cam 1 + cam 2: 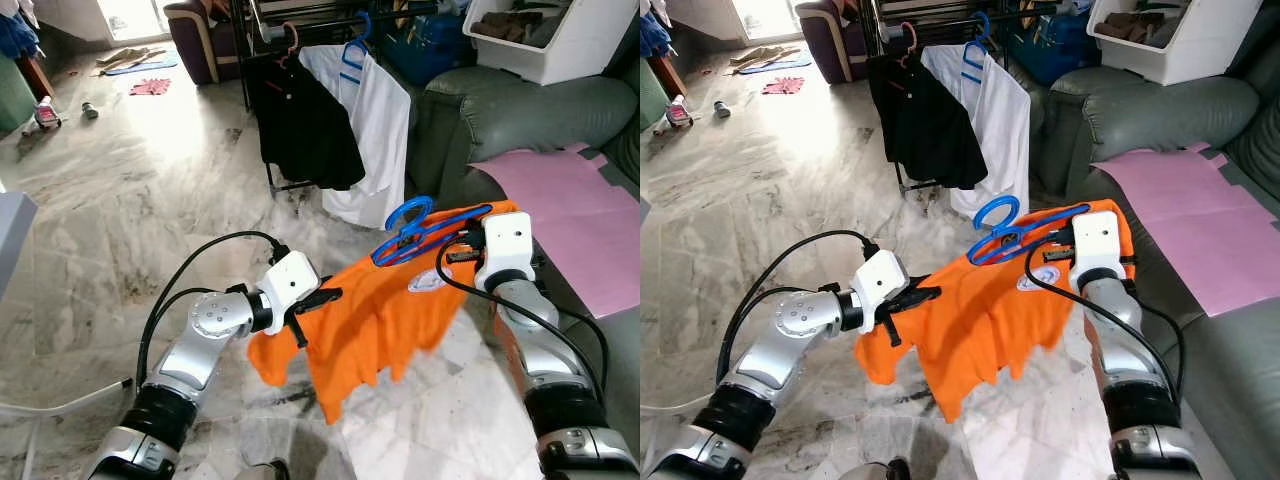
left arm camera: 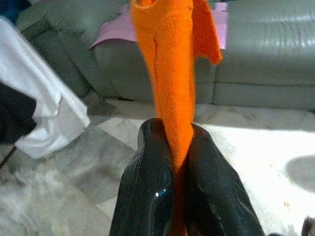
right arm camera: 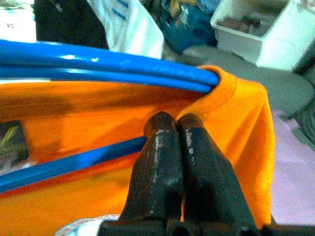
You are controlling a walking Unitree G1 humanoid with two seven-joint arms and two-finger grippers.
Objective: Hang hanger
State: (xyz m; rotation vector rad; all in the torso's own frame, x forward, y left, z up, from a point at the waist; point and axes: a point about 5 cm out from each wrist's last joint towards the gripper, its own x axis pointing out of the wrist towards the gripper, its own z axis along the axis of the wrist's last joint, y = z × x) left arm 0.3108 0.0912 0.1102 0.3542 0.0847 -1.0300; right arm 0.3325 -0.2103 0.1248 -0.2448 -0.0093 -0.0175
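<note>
We hold an orange shirt stretched between both arms above the marble floor, with a blue hanger partly threaded into it; the hanger's hook rises clear of the collar.

Left gripper: at the shirt's lower left edge. In the left wrist view its two black fingers are pinched together on a fold of orange cloth that runs up between them.

Right gripper: at the shirt's upper right, by the collar. In the right wrist view the fingers are pressed together with their tips against the orange fabric, just below the blue hanger bars. We cannot tell whether cloth or hanger is actually caught between them.

Surroundings: ahead of us stands a clothes rack with a black shirt and a white shirt hanging on it, the white one on another blue hanger. To the right is a grey-green sofa with a pink sheet on its seat and a white bin resting on top.
</note>
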